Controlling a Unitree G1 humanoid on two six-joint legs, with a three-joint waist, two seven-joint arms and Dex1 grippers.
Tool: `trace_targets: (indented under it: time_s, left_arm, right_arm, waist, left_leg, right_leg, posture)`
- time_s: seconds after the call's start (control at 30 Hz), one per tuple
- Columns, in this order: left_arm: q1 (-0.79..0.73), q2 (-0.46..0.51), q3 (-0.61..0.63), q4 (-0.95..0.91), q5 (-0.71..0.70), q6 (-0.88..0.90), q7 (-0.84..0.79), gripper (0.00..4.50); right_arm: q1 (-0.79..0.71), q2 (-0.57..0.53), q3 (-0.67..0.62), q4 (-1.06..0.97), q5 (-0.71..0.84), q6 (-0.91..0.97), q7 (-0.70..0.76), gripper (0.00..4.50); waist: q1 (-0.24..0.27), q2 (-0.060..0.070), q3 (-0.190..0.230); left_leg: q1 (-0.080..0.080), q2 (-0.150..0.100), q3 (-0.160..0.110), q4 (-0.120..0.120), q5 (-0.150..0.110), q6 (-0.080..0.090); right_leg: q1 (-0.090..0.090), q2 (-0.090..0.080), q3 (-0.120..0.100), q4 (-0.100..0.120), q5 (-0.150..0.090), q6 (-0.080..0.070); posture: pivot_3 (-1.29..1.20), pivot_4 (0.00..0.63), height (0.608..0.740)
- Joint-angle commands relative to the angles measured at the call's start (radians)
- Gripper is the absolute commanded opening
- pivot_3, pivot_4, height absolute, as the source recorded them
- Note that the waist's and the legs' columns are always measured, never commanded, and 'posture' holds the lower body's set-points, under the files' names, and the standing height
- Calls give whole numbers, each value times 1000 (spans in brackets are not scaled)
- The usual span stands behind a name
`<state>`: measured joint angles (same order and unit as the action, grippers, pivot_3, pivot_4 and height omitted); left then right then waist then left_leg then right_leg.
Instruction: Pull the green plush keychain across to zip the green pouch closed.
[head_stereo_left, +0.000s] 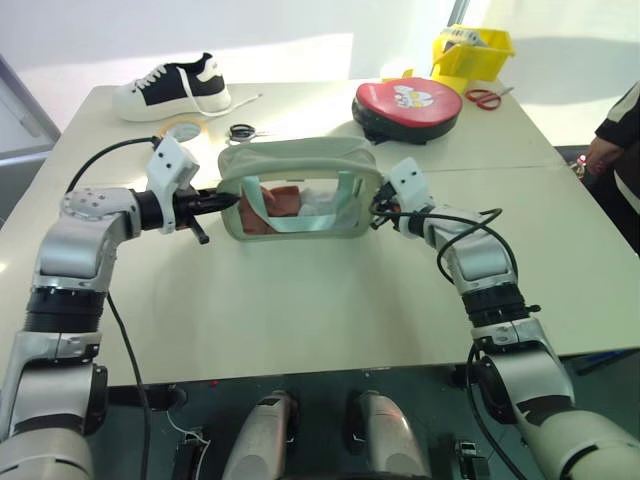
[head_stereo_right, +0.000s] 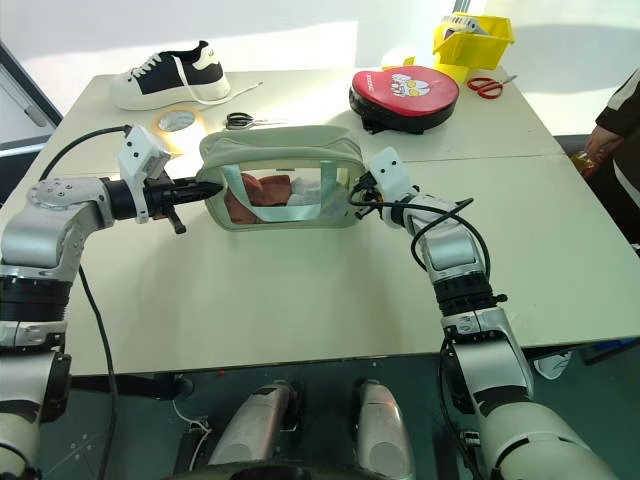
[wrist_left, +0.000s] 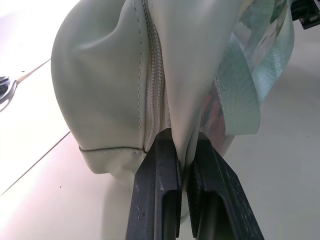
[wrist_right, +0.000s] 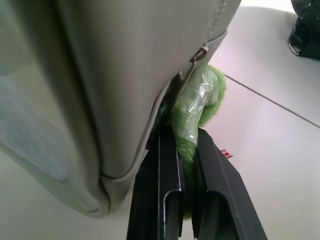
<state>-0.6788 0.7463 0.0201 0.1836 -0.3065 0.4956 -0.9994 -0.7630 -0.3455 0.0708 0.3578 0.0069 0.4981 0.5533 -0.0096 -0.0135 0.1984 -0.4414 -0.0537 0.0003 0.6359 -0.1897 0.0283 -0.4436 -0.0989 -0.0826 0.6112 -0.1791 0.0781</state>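
Observation:
The green pouch (head_stereo_left: 300, 157) stands upright mid-table, its clear front window showing red and white items. My left gripper (head_stereo_left: 227, 201) is shut on the fabric at the pouch's left end, right beside the zipper seam (wrist_left: 152, 95). At the pouch's right end, my right gripper (head_stereo_left: 378, 209) is shut on the green plush keychain (wrist_right: 200, 95), which hangs from the metal zipper pull (wrist_right: 200, 52) at the pouch's corner. The zipper's teeth look joined along the left end.
At the back of the table lie a black-and-white shoe (head_stereo_left: 172, 88), a tape roll (head_stereo_left: 185, 128), black scissors (head_stereo_left: 242, 131), a round red-and-black case (head_stereo_left: 407, 105), a yellow bin (head_stereo_left: 472, 50) and red scissors (head_stereo_left: 487, 97). A person (head_stereo_left: 615, 150) stands at the right edge.

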Motion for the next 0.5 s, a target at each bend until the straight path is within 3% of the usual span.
trace_targets:
  time_s: [0.03,0.07,0.17,0.33,0.4,0.5]
  left_arm:
    - [-21,8,15,-12,5,-18,3,0]
    - [-21,8,15,-12,5,-19,3,0]
    - [-25,1,28,-2,-7,-25,1,1077]
    - [-39,29,58,5,-40,7,-27,3603]
    - [-48,64,83,6,-65,36,-50,4489]
    - [-72,144,126,-1,-116,113,-95,4489]
  right_arm:
    - [-27,-50,-26,-23,24,17,39,21]
    - [-34,-61,-30,-29,30,21,51,21]
    - [-97,-146,-44,-44,58,32,137,1061]
    - [-182,-317,-23,-57,74,18,319,3653]
    - [-197,-376,-14,-92,103,35,416,4478]
    - [-211,-467,-15,-204,203,111,606,4478]
  waist:
    - [0,0,0]
    - [0,0,0]
    - [0,1,0]
    - [-1,1,1]
    - [-1,1,0]
    - [-5,1,1]
  left_leg:
    - [0,0,0,0,0,0]
    - [0,0,0,0,0,0]
    - [0,0,0,0,0,0]
    - [-1,0,0,0,0,0]
    - [-1,0,0,-1,0,0]
    - [-2,0,0,-1,0,1]
  right_leg:
    - [0,0,0,0,0,0]
    - [0,0,0,0,0,0]
    - [0,0,0,0,0,0]
    - [-1,0,0,-1,-1,0]
    - [-1,0,0,-1,-1,0]
    - [-2,-1,0,-1,-1,0]
  posture:
    - [0,150,740]
    - [0,150,740]
    - [0,150,740]
    - [0,150,740]
    - [0,150,740]
    - [0,150,740]
